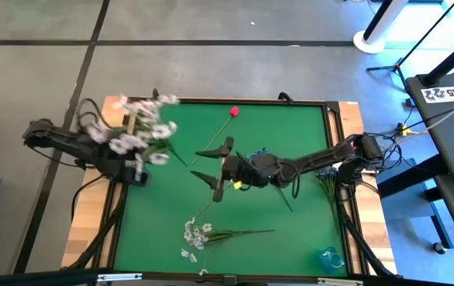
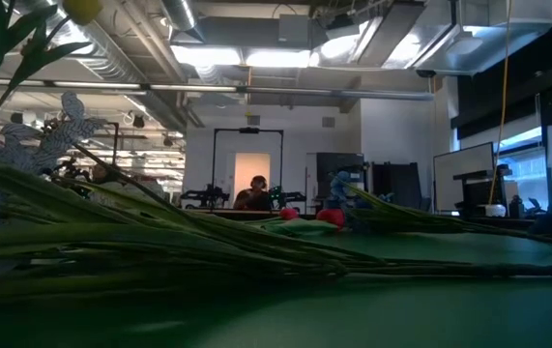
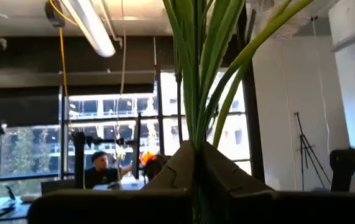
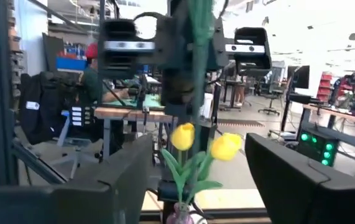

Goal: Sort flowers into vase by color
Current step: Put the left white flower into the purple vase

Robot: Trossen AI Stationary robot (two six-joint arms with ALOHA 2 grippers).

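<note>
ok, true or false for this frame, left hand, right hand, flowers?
1. The left hand is shut on green stems. True.
2. A red tulip lies on the mat. True.
3. The right hand is shut on the red tulip. False: it is open over the middle of the mat, and the bloom lies apart from it.
4. No white flowers lie on the mat. False: a white spray lies near its front edge.
</note>
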